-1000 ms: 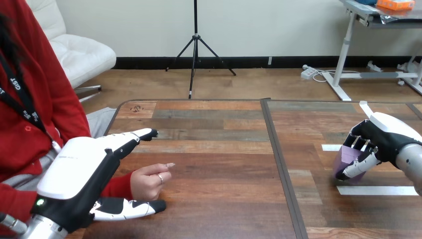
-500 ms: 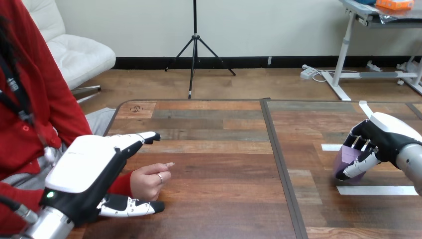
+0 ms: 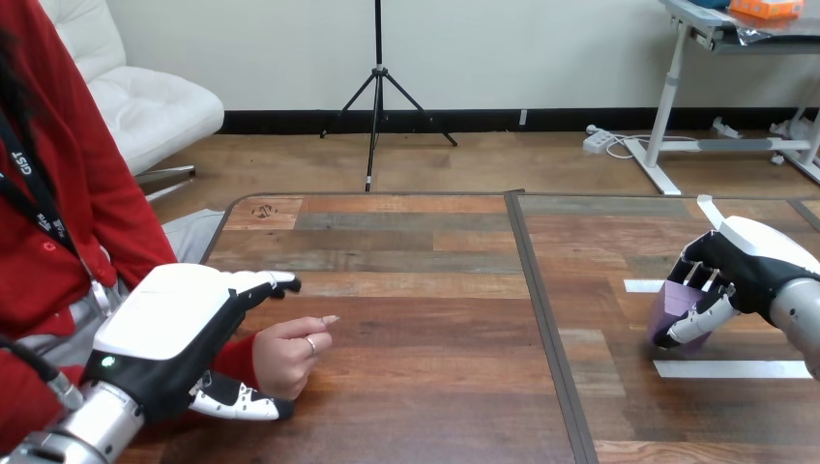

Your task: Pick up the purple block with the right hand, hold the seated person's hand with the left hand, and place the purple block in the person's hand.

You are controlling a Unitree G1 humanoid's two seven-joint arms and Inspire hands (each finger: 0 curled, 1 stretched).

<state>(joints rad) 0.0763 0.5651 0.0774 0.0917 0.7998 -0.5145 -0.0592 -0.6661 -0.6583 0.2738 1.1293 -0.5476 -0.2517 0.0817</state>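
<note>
Your right hand grips the block at the right of the table; your left hand is spread at the person's hand on the left.

Your right hand's fingers are curled round the purple block, which sits between two white tape strips; you cannot tell whether it rests on the wood or is just off it. Your left hand is not clenched: its fingers reach out straight beyond the person's wrist, and its thumb lies on the near side, so the wrist sits in the gap between them. Nothing there is curled round it. The person's hand rests on the table as a loose fist, well apart from the block.
</note>
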